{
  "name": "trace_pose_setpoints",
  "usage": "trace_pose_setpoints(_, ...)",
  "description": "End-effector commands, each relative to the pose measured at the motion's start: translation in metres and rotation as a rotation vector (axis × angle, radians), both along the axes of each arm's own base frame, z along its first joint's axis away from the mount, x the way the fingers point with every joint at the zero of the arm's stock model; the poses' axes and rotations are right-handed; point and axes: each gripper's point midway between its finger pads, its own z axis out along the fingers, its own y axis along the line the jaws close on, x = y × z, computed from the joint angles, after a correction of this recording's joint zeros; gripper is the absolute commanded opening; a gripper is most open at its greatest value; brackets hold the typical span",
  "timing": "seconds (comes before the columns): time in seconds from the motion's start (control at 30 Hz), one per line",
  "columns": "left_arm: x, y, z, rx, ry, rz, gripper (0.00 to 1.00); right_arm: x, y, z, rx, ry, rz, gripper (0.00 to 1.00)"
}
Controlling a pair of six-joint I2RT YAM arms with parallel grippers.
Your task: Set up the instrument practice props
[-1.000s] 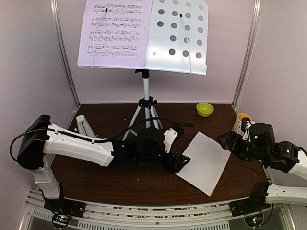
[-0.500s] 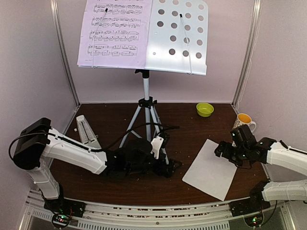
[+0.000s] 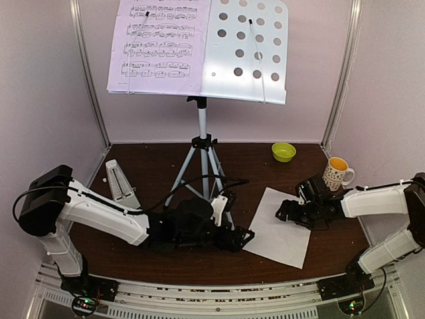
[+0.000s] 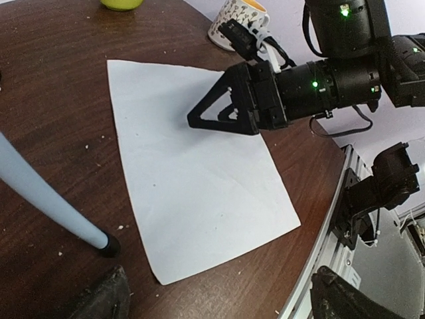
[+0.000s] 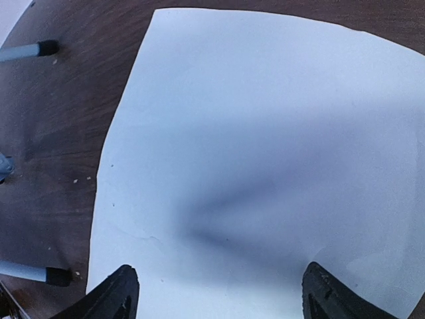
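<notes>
1. White page (image 4: pixel 192 179), blank face up, flat and slightly skewed on dark brown table (image 4: pixel 53 100).
2. Right gripper (image 4: pixel 216 113), black, low over page's far edge, fingers spread; contact with paper unclear.
3. Tripod leg (image 4: pixel 40 199), pale, slanting in from left, black foot on table near page.
4. Patterned white mug (image 4: pixel 236 16) and yellow-green bowl (image 4: pixel 123 3), far side, both cropped.
5. Left gripper (image 4: pixel 219 299), dark fingertips wide apart in lower corners.

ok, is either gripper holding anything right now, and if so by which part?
Nothing is held. Both sets of jaws stand open: the left gripper sits beside the left edge of the sheet, and the right gripper is low over it, fingers spread, not pinching it.
</notes>
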Motion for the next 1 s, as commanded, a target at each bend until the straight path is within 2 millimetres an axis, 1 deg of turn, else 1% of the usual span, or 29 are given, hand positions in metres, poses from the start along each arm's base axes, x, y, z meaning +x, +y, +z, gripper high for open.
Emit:
trace_pose_setpoints(0.0, -0.006, 0.004, 0.018, -0.051, 0.023, -0.012, 0.98, -0.056, 0.03, -0.037, 0.036, 0.175, 0.224, 0.84)
trace_pose_setpoints(0.07, -0.008, 0.005, 0.015, -0.04, 0.043, -0.017, 0.97, -0.066, 0.037, -0.039, 0.04, 0.179, 0.267, 0.83)
trace_pose_setpoints(0.13, -0.009, 0.008, 0.009, -0.017, 0.079, -0.009, 0.96, -0.077, 0.041, -0.043, 0.045, 0.191, 0.296, 0.82)
trace_pose_setpoints(0.27, -0.013, 0.019, -0.009, 0.015, 0.194, 0.01, 0.91, -0.098, 0.041, -0.054, 0.053, 0.228, 0.315, 0.81)
trace_pose_setpoints(0.33, -0.017, 0.026, -0.014, 0.022, 0.233, 0.019, 0.89, -0.104, 0.036, -0.059, 0.047, 0.24, 0.308, 0.8)
trace_pose_setpoints(0.47, -0.024, 0.036, -0.02, 0.013, 0.295, 0.033, 0.89, -0.107, 0.034, -0.06, 0.054, 0.239, 0.292, 0.79)
trace_pose_setpoints(0.53, -0.027, 0.034, -0.023, 0.004, 0.311, 0.02, 0.89, -0.109, 0.03, -0.061, 0.048, 0.242, 0.286, 0.79)
trace_pose_setpoints(0.6, -0.03, 0.026, -0.026, -0.002, 0.32, -0.012, 0.89, -0.111, 0.026, -0.062, 0.037, 0.245, 0.28, 0.79)
trace_pose_setpoints(0.7, -0.033, 0.016, -0.038, -0.012, 0.367, -0.043, 0.88, -0.115, 0.024, -0.065, 0.04, 0.256, 0.273, 0.79)
trace_pose_setpoints(0.8, -0.032, 0.013, -0.05, -0.046, 0.425, -0.052, 0.88, -0.116, 0.026, -0.066, 0.065, 0.26, 0.263, 0.79)
trace_pose_setpoints(0.9, -0.034, 0.009, -0.052, -0.069, 0.443, -0.072, 0.9, -0.116, 0.031, -0.065, 0.092, 0.26, 0.259, 0.79)
trace_pose_setpoints(0.97, -0.034, 0.01, -0.045, -0.076, 0.402, -0.072, 0.9, -0.116, 0.033, -0.065, 0.1, 0.259, 0.256, 0.79)
